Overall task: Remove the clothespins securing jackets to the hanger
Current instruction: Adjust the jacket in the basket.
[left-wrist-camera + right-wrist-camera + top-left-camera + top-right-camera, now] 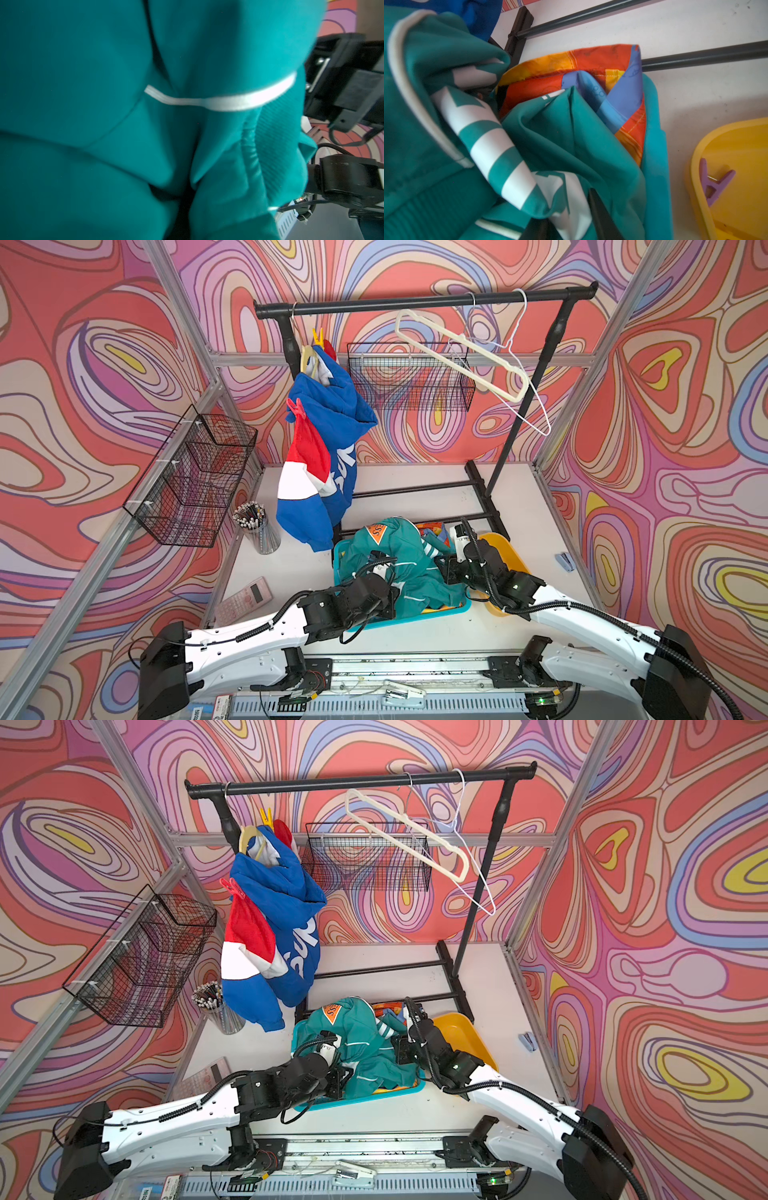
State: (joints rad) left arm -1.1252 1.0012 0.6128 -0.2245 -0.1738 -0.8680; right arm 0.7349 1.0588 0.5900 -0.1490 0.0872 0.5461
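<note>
Two clothespins are in place on the blue jacket, which hangs from a pale yellow hanger at the left end of the black rack's top rail. A yellow clothespin stands up at the collar and a red clothespin grips the near shoulder. A purple clothespin lies loose in the yellow tray, just right of the teal bin. The teal jacket is heaped in that bin, and the rainbow patchwork jacket shows beneath it at the far edge. I have both arms reaching into the heap. The left gripper is closed and buried in teal folds at the bin's near left. Its wrist camera shows mostly cloth, so I cannot tell whether it pinches any fabric. The right gripper sits at the heap's right side, and its dark fingers straddle a white-striped teal fold. I cannot tell whether they have clamped it. A cream hanger and a white wire hanger hang bare at the rail's right end. A cup of pencils and a calculator sit on the table to the left.
</note>
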